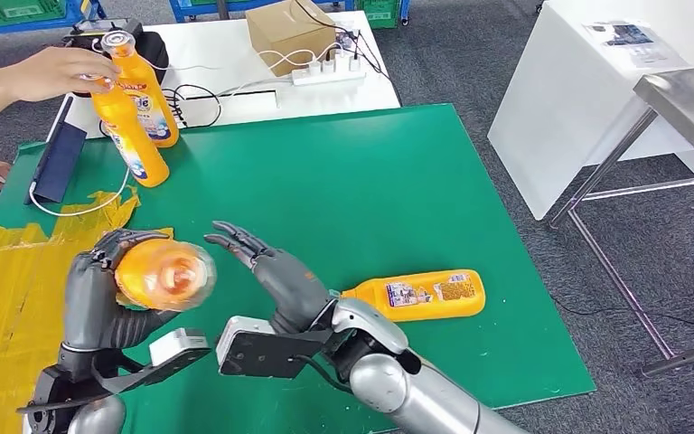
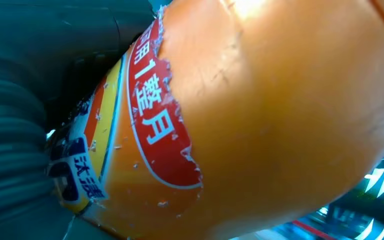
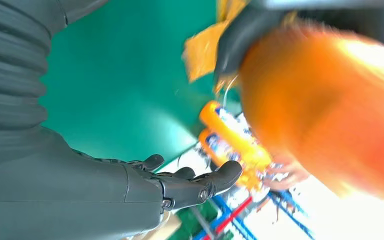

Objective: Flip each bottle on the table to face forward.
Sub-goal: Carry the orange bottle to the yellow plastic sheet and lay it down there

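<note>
Right up close, the robot's left hand [image 1: 99, 294] grips a fat orange bottle [image 1: 164, 274] and holds it up above the green table [image 1: 370, 181]. Its capped top faces the head camera. The left wrist view shows the bottle's [image 2: 260, 125] side with a torn red label, pressed against the grey hand.

The green table is the biggest thing. Yellow tape [image 1: 9, 298] covers its left part. A white table [image 1: 235, 63] stands behind it, with a brown box [image 1: 287, 29] and a white power strip [image 1: 328, 72] on top.

The right hand [image 1: 271, 271] hangs just beside the held bottle with its fingers spread apart, and it holds nothing. The right wrist view shows the same open fingers [image 3: 205, 182], with the blurry orange bottle [image 3: 325, 110] near them.

Another orange bottle [image 1: 425, 295] lies flat on the green table near the right arm, its label facing up.

Two more orange bottles [image 1: 135, 113] stand close together at the far left corner. A person's hand [image 1: 50, 72] rests on their tops
</note>
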Controlling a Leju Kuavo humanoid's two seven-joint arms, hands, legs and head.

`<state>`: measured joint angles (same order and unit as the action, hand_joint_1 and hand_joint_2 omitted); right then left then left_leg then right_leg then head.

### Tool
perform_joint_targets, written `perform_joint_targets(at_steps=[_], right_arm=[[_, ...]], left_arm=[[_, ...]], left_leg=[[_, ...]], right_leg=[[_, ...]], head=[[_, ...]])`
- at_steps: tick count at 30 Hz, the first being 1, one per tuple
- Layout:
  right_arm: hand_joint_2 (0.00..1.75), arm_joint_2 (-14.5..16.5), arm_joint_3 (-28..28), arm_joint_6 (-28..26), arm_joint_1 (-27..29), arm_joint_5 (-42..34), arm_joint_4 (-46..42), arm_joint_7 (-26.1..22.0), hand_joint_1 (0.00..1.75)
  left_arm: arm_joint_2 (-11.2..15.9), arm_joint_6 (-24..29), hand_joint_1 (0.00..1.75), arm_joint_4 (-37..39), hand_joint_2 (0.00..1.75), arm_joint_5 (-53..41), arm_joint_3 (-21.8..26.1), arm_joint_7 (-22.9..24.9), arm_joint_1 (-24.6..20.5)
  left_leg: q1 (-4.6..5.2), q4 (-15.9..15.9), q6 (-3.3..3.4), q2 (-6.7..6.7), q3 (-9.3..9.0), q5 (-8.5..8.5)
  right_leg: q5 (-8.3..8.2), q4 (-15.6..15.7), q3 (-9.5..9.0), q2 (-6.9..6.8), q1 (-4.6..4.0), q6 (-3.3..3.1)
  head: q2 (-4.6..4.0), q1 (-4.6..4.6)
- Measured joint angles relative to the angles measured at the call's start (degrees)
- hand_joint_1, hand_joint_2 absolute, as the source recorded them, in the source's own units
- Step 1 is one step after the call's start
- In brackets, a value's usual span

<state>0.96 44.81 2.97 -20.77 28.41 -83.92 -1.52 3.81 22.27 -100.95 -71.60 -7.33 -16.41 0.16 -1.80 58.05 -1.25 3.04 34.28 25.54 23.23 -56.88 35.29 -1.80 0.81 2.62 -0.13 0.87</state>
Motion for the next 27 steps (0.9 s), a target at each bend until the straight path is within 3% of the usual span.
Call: perform_joint_targets(at_steps=[3, 8, 15, 19, 27], right_arm=[[1.75, -3.7, -1.9, 4.0, -0.5, -1.4, -0.9, 0.0, 0.0], [1.75, -11.5, -3.5, 11.3, -3.8, -4.4, -0.7, 0.9, 0.0], [1.75, -20.3, -2.6, 16.8, -7.2, -7.6, 3.9, 3.2, 0.0], [1.75, -24.7, -1.2, 20.3, -9.3, -10.7, 7.6, 5.1, 0.0], [1.75, -33.1, 1.9, 23.9, -11.2, -15.0, 10.7, 6.9, 0.0]], left_arm=[[3.3, 2.5, 1.75, 4.7, 1.75, -10.5, 2.3, 4.9, 0.4], [9.8, 1.0, 1.75, 18.2, 1.75, -16.7, 5.7, 9.2, -0.8], [16.0, -4.7, 1.75, 40.3, 1.75, -18.2, 3.4, 13.3, -8.9], [17.9, -6.3, 0.0, 50.3, 1.75, -18.3, -0.4, 15.9, -15.4], [19.0, -6.3, 0.0, 59.4, 1.75, -14.6, -4.1, 12.6, -21.8]], left_leg=[[0.0, 0.0, 0.0, 0.03, -0.01, 0.01], [0.0, 0.0, 0.0, 0.03, -0.03, -0.04], [0.04, 0.0, -0.01, -0.17, -0.04, -0.08], [0.08, 0.0, 0.0, -0.36, -0.14, -0.08], [0.08, 0.0, 0.08, -0.64, -0.33, -0.25]], right_leg=[[0.0, 0.0, 0.01, 0.01, 0.0, 0.0], [-0.01, 0.0, 0.01, 0.01, -0.01, 0.0], [-0.02, 0.0, -0.08, -0.14, 0.04, 0.0], [-0.01, 0.0, -0.28, -0.35, 0.14, 0.01], [-0.03, 0.0, -0.61, -0.57, 0.16, 0.0]], head=[[0.0, 0.0], [0.0, 0.0], [0.0, 0.0], [0.0, -0.02], [0.0, -0.02]])
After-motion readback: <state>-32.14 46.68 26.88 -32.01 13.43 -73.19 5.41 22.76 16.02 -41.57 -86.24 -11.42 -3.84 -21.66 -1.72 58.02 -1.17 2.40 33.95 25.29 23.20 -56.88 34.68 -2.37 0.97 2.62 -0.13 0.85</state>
